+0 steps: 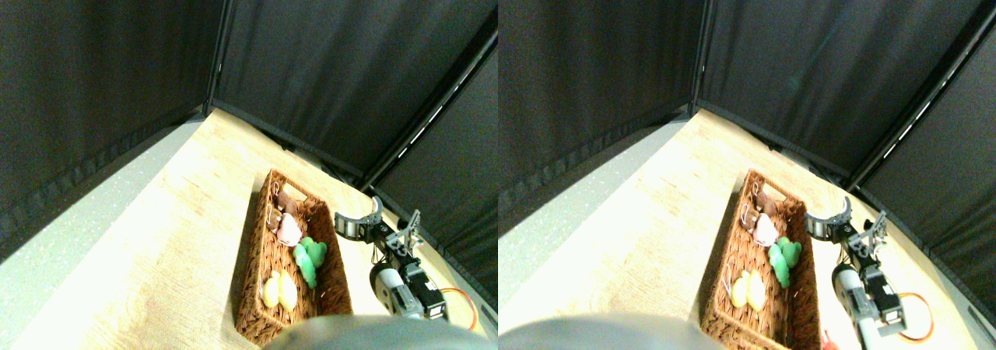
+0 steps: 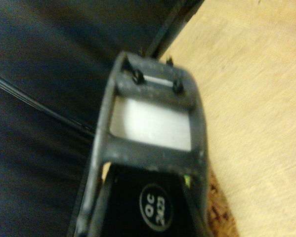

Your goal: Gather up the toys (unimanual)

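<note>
Basket (image 1: 264, 288): on the wooden table (image 1: 187, 233); long axis runs roughly 12 to 6.
Toys: all but a red one inside the basket; brown toy (image 1: 289, 204) at 12, pink toy (image 1: 289, 229) just below it, green toy (image 1: 310, 260) mid-basket toward 3, yellow toy (image 1: 279, 291) near 6.
Gripper (image 1: 394, 218): at the basket's 3 o'clock, outside the rim; jaws spread apart, seemingly empty; wrist view too blurred to confirm.

Strong light from above washes out the pale table (image 1: 194, 233), which glares near white at lower left of the stereo view. The dark curtains (image 1: 101, 70) in the upper frame stay dim and grainy. The basket (image 1: 257, 288) casts a soft shadow to its left. Straight lines bow toward the edges, a wide-angle warp. The wrist view is blurred throughout, its jaw frame (image 2: 148, 148) smeared and soft.
</note>
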Motion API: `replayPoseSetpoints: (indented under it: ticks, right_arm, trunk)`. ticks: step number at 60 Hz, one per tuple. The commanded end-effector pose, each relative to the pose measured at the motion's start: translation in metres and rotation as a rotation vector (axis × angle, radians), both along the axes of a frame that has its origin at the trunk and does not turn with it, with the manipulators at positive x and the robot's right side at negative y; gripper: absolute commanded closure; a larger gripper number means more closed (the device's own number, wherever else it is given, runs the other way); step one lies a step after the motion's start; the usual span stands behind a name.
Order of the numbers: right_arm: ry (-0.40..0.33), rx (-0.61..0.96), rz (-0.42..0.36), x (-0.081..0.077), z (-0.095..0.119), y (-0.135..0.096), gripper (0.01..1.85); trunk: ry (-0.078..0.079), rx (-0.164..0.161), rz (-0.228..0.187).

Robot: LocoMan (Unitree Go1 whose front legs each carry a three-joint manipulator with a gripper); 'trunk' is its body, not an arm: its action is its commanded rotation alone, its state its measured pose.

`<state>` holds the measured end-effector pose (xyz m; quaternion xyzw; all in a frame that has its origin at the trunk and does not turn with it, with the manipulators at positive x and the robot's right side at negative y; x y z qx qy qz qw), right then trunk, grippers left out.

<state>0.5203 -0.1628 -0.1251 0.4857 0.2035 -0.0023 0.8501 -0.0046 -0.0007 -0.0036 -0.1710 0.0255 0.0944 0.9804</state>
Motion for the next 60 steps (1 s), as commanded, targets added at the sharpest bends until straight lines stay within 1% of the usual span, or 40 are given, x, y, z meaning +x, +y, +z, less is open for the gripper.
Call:
replayPoseSetpoints:
  ticks: [1,2,6,7,8,9,11,15,16,19,20,22,25,26,28,30,32,33,34,35,36,37,38,40,41,43,45,48,51,55,60]
  right_arm:
    - [-0.056,0.03,-0.022,0.002,0.004,-0.022,1.14]
    - [-0.056,0.03,-0.022,0.002,0.004,-0.022,1.14]
    - [-0.068,-0.034,-0.08,-0.004,0.004,-0.044,1.11]
    - [-0.068,-0.034,-0.08,-0.004,0.004,-0.044,1.11]
    - [-0.074,-0.04,-0.088,-0.007,0.004,-0.053,1.11]
    - [-0.074,-0.04,-0.088,-0.007,0.004,-0.053,1.11]
    - [-0.086,-0.032,-0.105,-0.012,0.004,-0.061,1.15]
    - [-0.089,-0.05,-0.138,-0.019,0.004,-0.07,1.14]
    - [-0.097,-0.055,-0.14,-0.022,0.004,-0.073,1.12]
    - [-0.103,-0.037,-0.177,-0.031,0.002,-0.08,1.15]
    - [-0.103,-0.037,-0.177,-0.031,0.002,-0.08,1.15]
    - [-0.125,-0.076,-0.171,-0.036,0.0,-0.085,1.17]
    - [-0.125,-0.09,-0.198,-0.046,-0.003,-0.091,1.19]
    - [-0.125,-0.09,-0.198,-0.046,-0.003,-0.091,1.19]
    - [-0.126,-0.106,-0.204,-0.052,-0.005,-0.095,1.18]
    - [-0.118,-0.084,-0.214,-0.057,-0.009,-0.097,1.17]
    - [-0.108,-0.067,-0.247,-0.064,-0.012,-0.098,1.12]
    - [-0.108,-0.067,-0.247,-0.064,-0.012,-0.098,1.12]
    - [-0.109,-0.061,-0.258,-0.067,-0.013,-0.099,1.07]
    - [-0.117,-0.075,-0.252,-0.071,-0.015,-0.1,1.05]
    - [-0.124,-0.089,-0.245,-0.074,-0.017,-0.1,1.05]
    - [-0.108,-0.068,-0.266,-0.077,-0.018,-0.098,1.05]
    - [-0.108,-0.068,-0.266,-0.077,-0.018,-0.098,1.05]
    - [-0.103,-0.049,-0.272,-0.084,-0.021,-0.097,1.06]
    - [-0.091,-0.019,-0.289,-0.087,-0.022,-0.096,1.06]
    - [-0.075,0.032,-0.296,-0.093,-0.026,-0.095,1.08]
    - [-0.064,0.032,-0.304,-0.095,-0.027,-0.095,1.08]
    - [-0.047,0.014,-0.318,-0.103,-0.032,-0.093,1.02]
    - [-0.047,-0.016,-0.32,-0.108,-0.034,-0.091,0.96]
    - [-0.02,0.012,-0.321,-0.116,-0.038,-0.088,1.0]
    - [-0.015,-0.002,-0.31,-0.123,-0.041,-0.084,1.05]
  trunk:
    - [0.033,0.027,-0.046]
    - [0.034,0.029,-0.05]
    - [0.038,0.051,-0.084]
    - [0.039,0.055,-0.089]
    - [0.041,0.061,-0.098]
    - [0.043,0.067,-0.108]
    - [0.047,0.075,-0.123]
    - [0.052,0.09,-0.157]
    - [0.052,0.092,-0.161]
    - [0.053,0.105,-0.178]
    - [0.053,0.107,-0.181]
    - [0.054,0.113,-0.189]
    - [0.057,0.118,-0.198]
    - [0.057,0.12,-0.199]
    - [0.06,0.122,-0.205]
    - [0.062,0.126,-0.21]
    - [0.063,0.127,-0.213]
    - [0.065,0.127,-0.215]
    - [0.065,0.127,-0.215]
    - [0.066,0.128,-0.217]
    - [0.066,0.128,-0.217]
    - [0.066,0.128,-0.217]
    - [0.066,0.128,-0.217]
    - [0.066,0.128,-0.217]
    - [0.067,0.13,-0.223]
    - [0.068,0.13,-0.224]
    - [0.069,0.128,-0.226]
    - [0.07,0.125,-0.232]
    - [0.068,0.121,-0.231]
    - [0.069,0.118,-0.231]
    - [0.066,0.111,-0.23]
